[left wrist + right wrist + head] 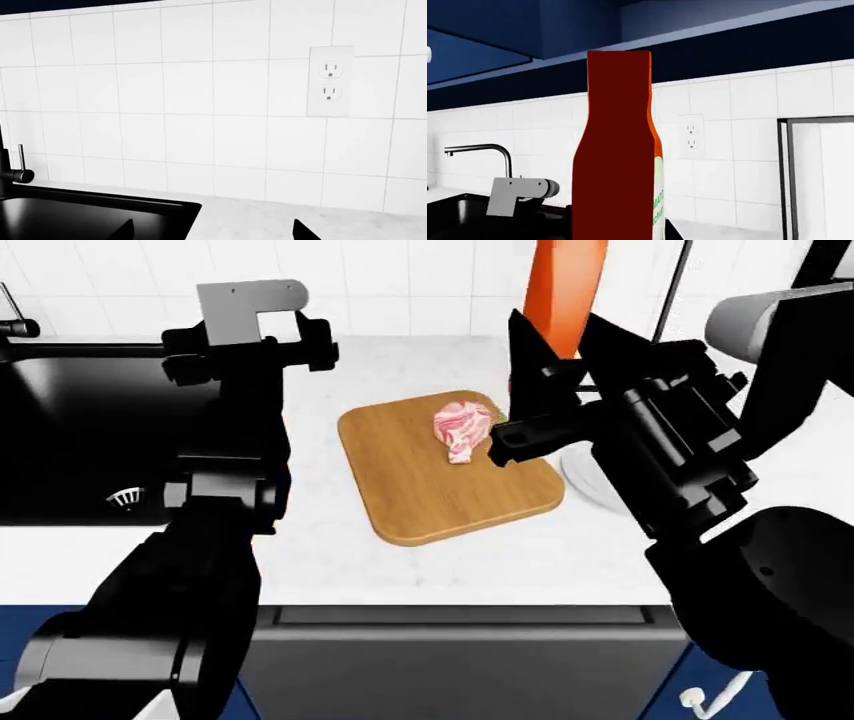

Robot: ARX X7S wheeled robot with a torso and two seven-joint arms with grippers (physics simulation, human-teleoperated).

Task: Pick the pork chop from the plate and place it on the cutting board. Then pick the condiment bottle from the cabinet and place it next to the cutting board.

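Note:
The pork chop (461,430) lies on the far part of the wooden cutting board (447,480), in the middle of the white counter. My right gripper (550,355) is shut on the orange-red condiment bottle (561,285) and holds it upright in the air, over the board's far right corner. In the right wrist view the bottle (617,150) fills the middle, between the jaws of the right gripper (620,236). A sliver of the pale plate (583,482) shows right of the board, under my right arm. My left gripper (260,335) is open and empty by the sink; its dark fingertips (301,232) stand apart.
The black sink (80,440) lies left of the board, and its rim (173,207) is below my left gripper. A faucet (487,150) stands behind the sink. On the tiled wall is an outlet (330,80). A black wire stand (681,285) rises at the back right.

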